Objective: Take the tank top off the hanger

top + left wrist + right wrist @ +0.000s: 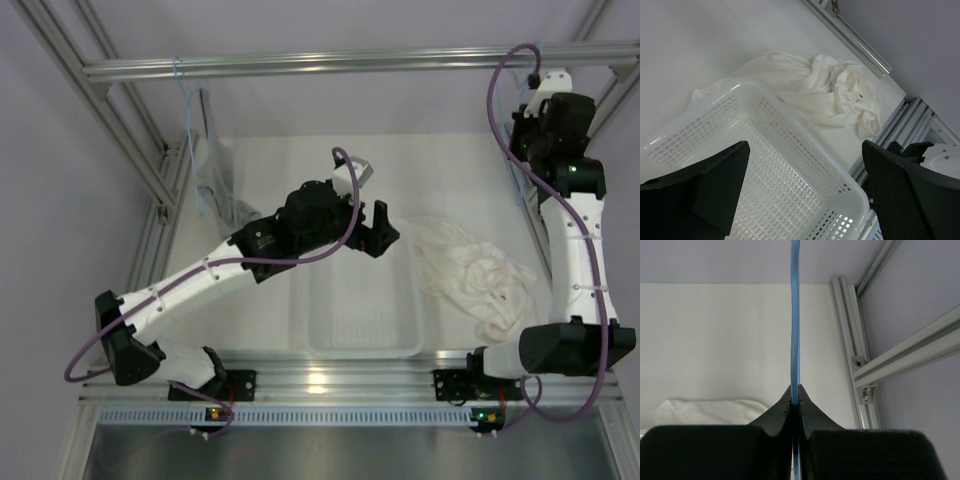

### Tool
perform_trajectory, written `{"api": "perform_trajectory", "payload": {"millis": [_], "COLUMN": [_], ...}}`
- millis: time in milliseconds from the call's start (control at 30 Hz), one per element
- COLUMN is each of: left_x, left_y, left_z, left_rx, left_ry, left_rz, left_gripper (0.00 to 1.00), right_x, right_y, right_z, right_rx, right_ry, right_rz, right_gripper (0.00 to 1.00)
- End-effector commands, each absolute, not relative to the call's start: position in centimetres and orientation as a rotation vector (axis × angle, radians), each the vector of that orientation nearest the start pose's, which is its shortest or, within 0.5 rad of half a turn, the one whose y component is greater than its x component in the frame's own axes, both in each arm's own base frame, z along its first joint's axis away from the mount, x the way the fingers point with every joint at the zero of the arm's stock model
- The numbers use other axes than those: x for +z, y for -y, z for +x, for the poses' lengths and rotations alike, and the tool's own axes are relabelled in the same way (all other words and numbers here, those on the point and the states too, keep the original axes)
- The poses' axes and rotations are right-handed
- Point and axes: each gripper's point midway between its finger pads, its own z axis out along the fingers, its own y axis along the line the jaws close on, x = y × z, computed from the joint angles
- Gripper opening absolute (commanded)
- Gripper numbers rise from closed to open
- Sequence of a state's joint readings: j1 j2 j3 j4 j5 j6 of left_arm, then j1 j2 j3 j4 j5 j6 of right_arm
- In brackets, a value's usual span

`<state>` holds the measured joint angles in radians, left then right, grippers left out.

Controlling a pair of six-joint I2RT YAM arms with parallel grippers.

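The white tank top (470,270) lies crumpled on the table to the right of the basket, off any hanger. It also shows in the left wrist view (815,90) and at the lower left of the right wrist view (705,411). My right gripper (795,390) is raised at the back right, near the overhead rail, and is shut on a thin blue hanger (795,315) that carries no garment. My left gripper (380,228) is open and empty, hovering above the basket's far end, left of the tank top; the left wrist view shows it too (805,150).
A white perforated basket (362,347) sits at the table's near middle; its rim shows in the left wrist view (790,115). A smaller grey garment (215,180) hangs on another blue hanger from the overhead rail (350,62) at the back left. Frame posts stand at both sides.
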<state>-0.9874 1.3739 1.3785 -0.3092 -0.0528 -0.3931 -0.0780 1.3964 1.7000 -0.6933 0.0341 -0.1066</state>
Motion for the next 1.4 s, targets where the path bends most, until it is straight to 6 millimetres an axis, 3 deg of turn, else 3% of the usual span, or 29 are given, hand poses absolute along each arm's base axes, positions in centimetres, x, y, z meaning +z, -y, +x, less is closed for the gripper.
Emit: {"api": "perform_trajectory", "payload": {"millis": [0, 267, 300, 367, 400, 533, 567, 600, 633, 667, 700, 733, 967, 1000, 1067, 1100, 1167, 1200, 1267, 1300, 1367], "left_x": [34.3, 34.0, 34.0, 34.1, 33.8, 33.7, 34.4, 33.9, 33.8, 34.0, 33.9, 33.7, 29.2, 27.4, 26.4, 24.3, 24.0, 22.1, 21.9, 20.2, 19.6], "left_y": [39.4, 40.7, 40.8, 41.0, 41.4, 43.3, 43.8, 44.9, 45.6, 46.2, 47.7, 48.5, 53.8, 54.8, 56.0, 57.0, 58.3, 59.0, 60.0, 60.5, 61.2], "left_z": [23.3, 23.0, 23.0, 23.1, 23.3, 23.3, 23.2, 22.9, 22.8, 22.6, 22.0, 21.9, 21.8, 21.5, 21.7, 21.4, 21.7, 21.9, 21.9, 21.7, 22.3], "left_rx": [-0.986, -1.034, -1.037, -1.043, -1.041, -1.089, -1.111, -1.141, -1.155, -1.172, -1.204, -1.208, -1.176, -1.143, -1.084, -1.038, -0.998, -0.983, -0.997, -0.989, -0.956], "left_ry": [-1.845, -1.862, -1.863, -1.859, -1.864, -1.864, -1.845, -1.841, -1.833, -1.818, -1.784, -1.77, -1.699, -1.686, -1.655, -1.639, -1.612, -1.625, -1.598, -1.583, -1.564], "left_rz": [0.596, 0.616, 0.617, 0.617, 0.623, 0.662, 0.669, 0.705, 0.722, 0.743, 0.802, 0.829, 1.017, 1.069, 1.096, 1.158, 1.17, 1.196, 1.224, 1.28, 1.294], "left_gripper": [0.99, 0.99, 0.99, 0.99, 0.99, 0.99, 0.99, 0.99, 0.99, 0.99, 0.99, 0.99, 0.99, 0.99, 0.99, 0.99, 0.99, 0.99, 0.99, 0.99, 0.99], "right_x": [39.5, 40.2, 40.4, 40.5, 40.5, 42.1, 42.4, 43.0, 43.3, 43.6, 44.1, 44.4, 47.1, 47.5, 48.9, 49.7, 50.2, 50.7, 51.1, 51.4, 51.7], "right_y": [5.7, 6.0, 6.2, 6.3, 6.4, 7.0, 7.1, 7.2, 7.2, 7.2, 7.3, 7.3, 6.4, 6.0, 4.8, 4.2, 2.9, 2.4, 2.0, 1.7, 0.9], "right_z": [39.2, 38.0, 37.8, 37.6, 37.4, 35.9, 35.5, 34.7, 34.3, 33.6, 32.1, 31.2, 23.2, 22.3, 19.5, 17.7, 16.2, 14.6, 13.1, 11.8, 10.6], "right_rx": [-0.202, -0.207, -0.211, -0.21, -0.209, -0.239, -0.243, -0.244, -0.243, -0.244, -0.251, -0.254, -0.252, -0.228, -0.175, -0.153, -0.106, -0.084, -0.072, -0.062, -0.029], "right_ry": [-1.848, -1.824, -1.818, -1.815, -1.812, -1.764, -1.757, -1.737, -1.728, -1.718, -1.706, -1.699, -1.559, -1.535, -1.46, -1.413, -1.386, -1.348, -1.318, -1.288, -1.267], "right_rz": [0.024, 0.041, 0.064, 0.075, 0.09, 0.133, 0.144, 0.165, 0.172, 0.181, 0.209, 0.221, 0.242, 0.252, 0.228, 0.219, 0.176, 0.166, 0.167, 0.165, 0.138], "right_gripper": [0.0, 0.0, 0.13, 0.28, 0.42, 0.49, 0.54, 0.63, 0.65, 0.73, 0.96, 0.99, 0.99, 0.99, 0.99, 0.99, 0.99, 0.99, 0.99, 0.99, 0.99]}}
